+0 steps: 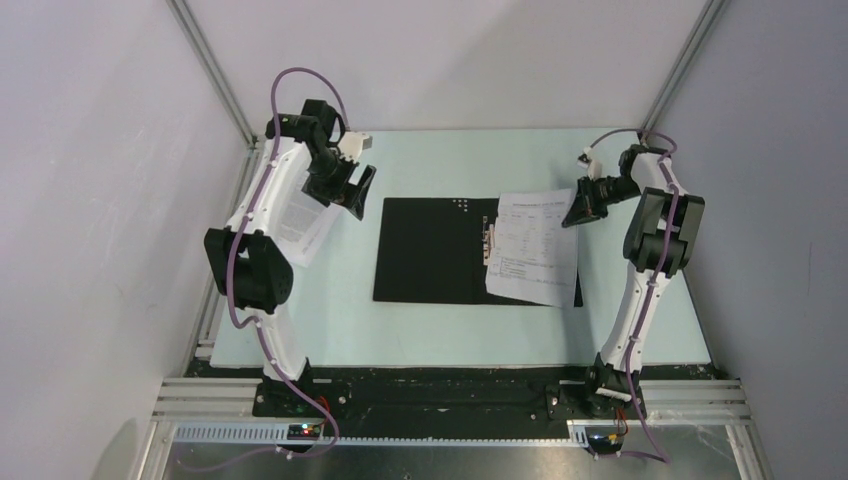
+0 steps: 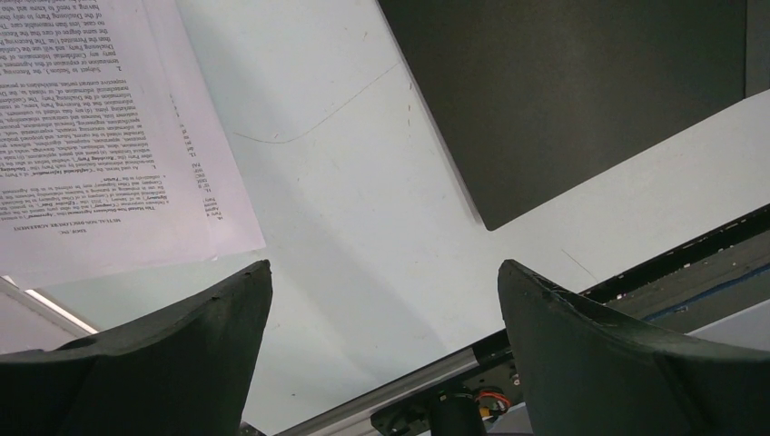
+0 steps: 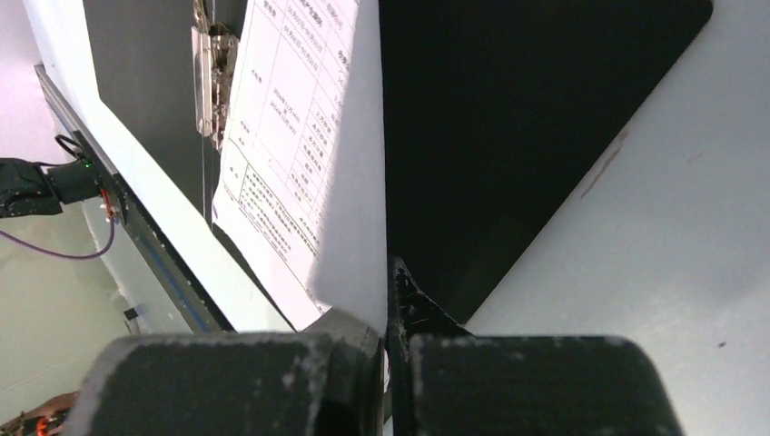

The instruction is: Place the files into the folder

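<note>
at right wrist: right hand (image 3: 389,338) seemingly pinches file (image 3: 300,136) edge.

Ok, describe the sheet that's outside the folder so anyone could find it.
From the open black folder mid-table, look left. The loose sheet lies on the table beside the left arm; unlike the other sheet, it is off the folder and ungripped.

Sheet (image 2: 100,136) — "MUTUAL NON-DISCLOSURE AGREEMENT" — upside down

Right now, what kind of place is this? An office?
Probably a robot test booth, not an office: a left arm and right arm bolted at the table edge, bare walls on metal frame posts, with a folder and files.
</note>
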Controlling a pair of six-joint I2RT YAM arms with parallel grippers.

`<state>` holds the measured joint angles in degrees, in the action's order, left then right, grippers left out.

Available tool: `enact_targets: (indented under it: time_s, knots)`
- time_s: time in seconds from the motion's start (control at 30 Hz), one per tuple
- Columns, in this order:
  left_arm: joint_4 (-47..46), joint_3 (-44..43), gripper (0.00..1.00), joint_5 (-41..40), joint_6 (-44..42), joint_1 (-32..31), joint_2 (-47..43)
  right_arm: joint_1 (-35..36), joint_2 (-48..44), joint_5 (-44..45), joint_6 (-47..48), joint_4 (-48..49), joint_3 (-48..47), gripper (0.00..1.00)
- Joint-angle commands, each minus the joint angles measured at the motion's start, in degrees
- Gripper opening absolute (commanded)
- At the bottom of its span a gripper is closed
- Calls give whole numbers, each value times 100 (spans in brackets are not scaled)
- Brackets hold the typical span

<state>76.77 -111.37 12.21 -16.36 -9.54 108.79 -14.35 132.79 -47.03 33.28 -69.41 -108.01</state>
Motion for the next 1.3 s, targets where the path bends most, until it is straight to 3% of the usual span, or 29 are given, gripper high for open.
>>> enact_targets:
  time_s: [0.0, 0.3, 0.57, 1.03, 1.27]
  knots:
    - [-67, -103, 98, -15, 85, 40, -183, 183, 213, -66, 280, -109, -689, 0]
    - [-73, 9, 97, -51, 67, 37, -244, 494, 775, 375, 1049, -1029, -1705, 0]
    - [-70, 66, 97, 7, 87, 40, -264, 510, 782, 647, 1393, -1344, -1687, 0]
    - [-67, 73, 96, 57, 149, 38, -268, 323, 1093, -40, 48, -1020, -2027, 0]
    - [-72, 95, 96, 132, 154, 32, -235, 399, 1046, -103, -50, -907, -1960, 0]
